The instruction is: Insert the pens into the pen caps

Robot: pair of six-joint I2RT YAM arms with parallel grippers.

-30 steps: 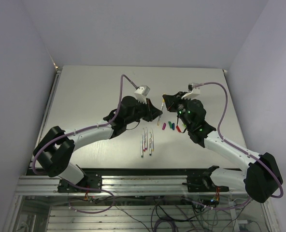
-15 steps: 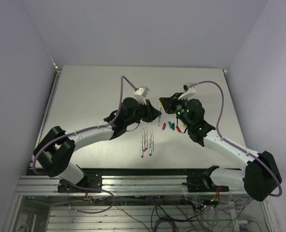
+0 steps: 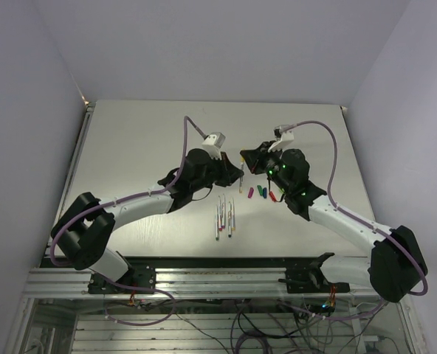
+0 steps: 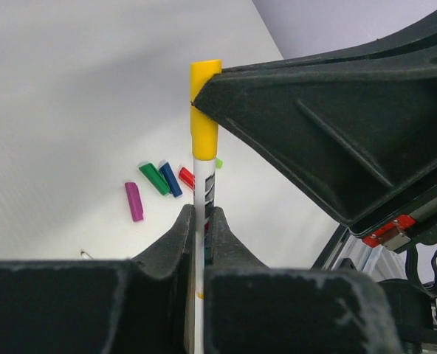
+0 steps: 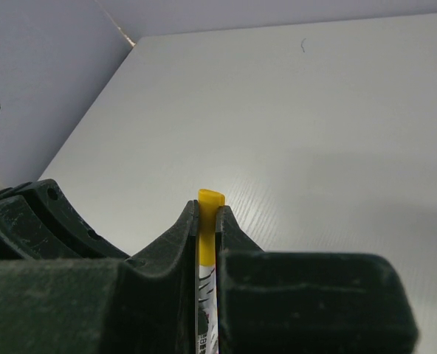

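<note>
- Nearest the bases I see the loose pens [image 3: 224,216] lying side by side on the table [image 3: 130,140], roughly parallel. They are too small to count exactly.
- Just past them and to the right, spare caps lie flat in a short row: purple cap [image 4: 133,201], dark green cap [image 4: 153,178], blue cap [image 4: 170,179] just beside it, then red cap [image 4: 187,178].
- A light green cap [image 4: 218,163] peeks out from behind the held pen and is mostly hidden.
- Left gripper [image 4: 201,215]: fingers pinched tight on the white shaft of one pen [image 4: 202,173], held up off the table near the cap row.
- Right gripper [image 5: 207,214]: fingers clamped narrow on the yellow cap [image 4: 204,110], nose to nose with the left gripper.
- The yellow cap sits on the end of the held pen, in line with the shaft. I can't tell if it's pushed fully home.
</note>
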